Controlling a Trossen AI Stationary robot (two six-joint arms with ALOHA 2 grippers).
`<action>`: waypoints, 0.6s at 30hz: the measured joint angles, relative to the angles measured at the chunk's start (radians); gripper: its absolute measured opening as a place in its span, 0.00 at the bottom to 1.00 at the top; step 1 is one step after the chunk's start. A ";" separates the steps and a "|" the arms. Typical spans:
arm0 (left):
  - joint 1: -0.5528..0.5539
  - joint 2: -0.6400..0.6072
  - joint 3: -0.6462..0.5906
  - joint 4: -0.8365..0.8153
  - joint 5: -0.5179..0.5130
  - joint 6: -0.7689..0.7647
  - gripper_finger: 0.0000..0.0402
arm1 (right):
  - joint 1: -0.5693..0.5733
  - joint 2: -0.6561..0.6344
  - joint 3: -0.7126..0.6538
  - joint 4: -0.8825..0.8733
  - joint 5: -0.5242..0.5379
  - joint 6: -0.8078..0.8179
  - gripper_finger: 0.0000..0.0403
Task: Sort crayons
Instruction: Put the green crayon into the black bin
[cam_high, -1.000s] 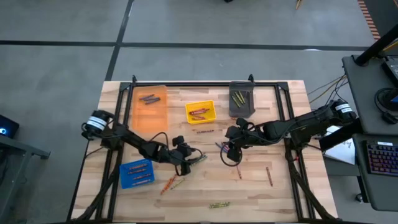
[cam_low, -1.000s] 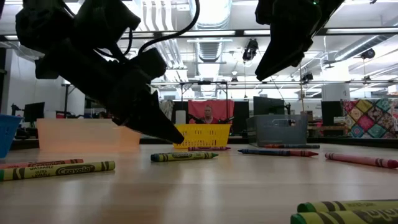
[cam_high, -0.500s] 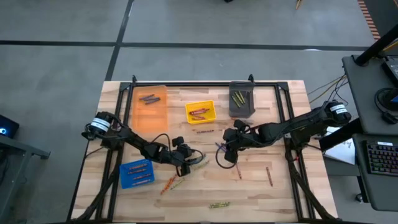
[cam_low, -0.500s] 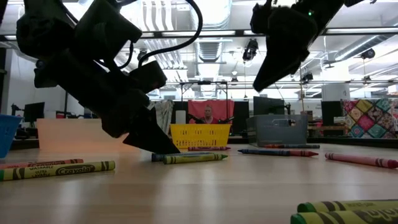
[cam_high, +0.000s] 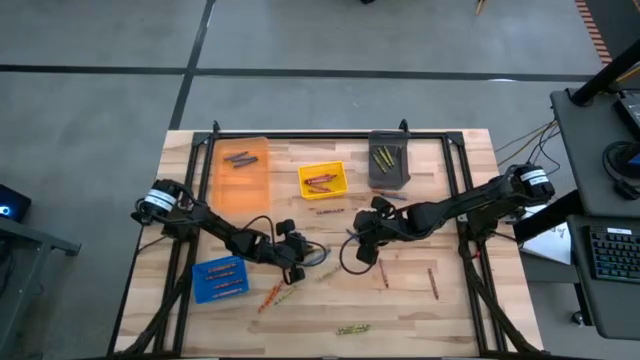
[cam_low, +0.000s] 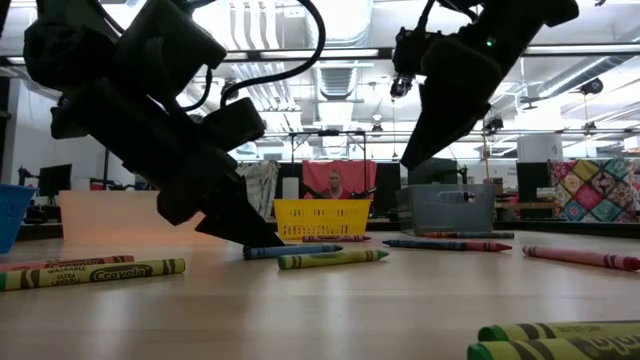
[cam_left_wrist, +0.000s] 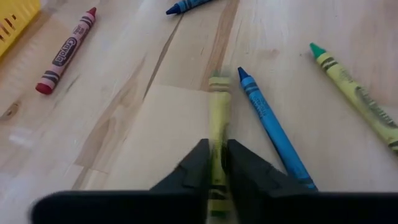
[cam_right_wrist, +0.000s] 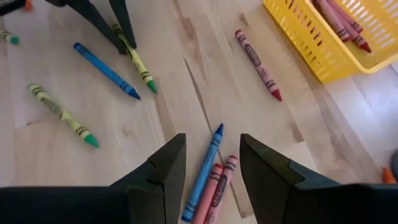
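My left gripper (cam_left_wrist: 217, 163) is down at the table's middle left, shut on a yellow-green crayon (cam_right_wrist: 134, 59). A blue crayon (cam_left_wrist: 273, 130) lies right beside that one, and another yellow-green crayon (cam_left_wrist: 354, 93) a little farther off. My right gripper (cam_right_wrist: 211, 162) hangs open above the table's middle (cam_high: 362, 250), over a blue crayon (cam_right_wrist: 205, 165) and two red ones (cam_right_wrist: 217, 186), touching nothing. A red crayon (cam_right_wrist: 258, 62) lies in front of the yellow bin (cam_right_wrist: 336, 31), which holds red crayons. My left gripper pinches the yellow-green crayon's two long sides (cam_left_wrist: 217, 134) between its two fingers, at the end away from the green tip (cam_right_wrist: 151, 87). The fingers (cam_right_wrist: 115, 25) slant down from the table's left and lie along the crayon. The crayon lies level on the table (cam_low: 335, 258).
Orange bin (cam_high: 240, 170), yellow bin (cam_high: 322, 180) and grey bin (cam_high: 388, 160) stand along the far side, a blue bin (cam_high: 220, 278) at the near left. Loose crayons lie at the near middle (cam_high: 350, 328) and right (cam_high: 433, 283).
My left gripper has sunk to the table at the yellow-green crayon, and the other yellow-green one has slid a little along the table, uncovering the blue crayon behind it in the low view. My right gripper has come down and toward the table's left, still open.
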 joint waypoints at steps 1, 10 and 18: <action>0.000 0.000 -0.001 0.000 0.000 0.004 0.04 | 0.000 -0.001 0.000 0.001 0.000 0.000 0.35; 0.015 -0.032 -0.006 -0.020 -0.004 0.064 0.01 | 0.000 -0.007 0.000 0.009 0.000 -0.005 0.35; 0.056 -0.133 -0.027 -0.010 -0.008 0.158 0.00 | 0.000 -0.007 0.000 0.065 -0.005 -0.048 0.35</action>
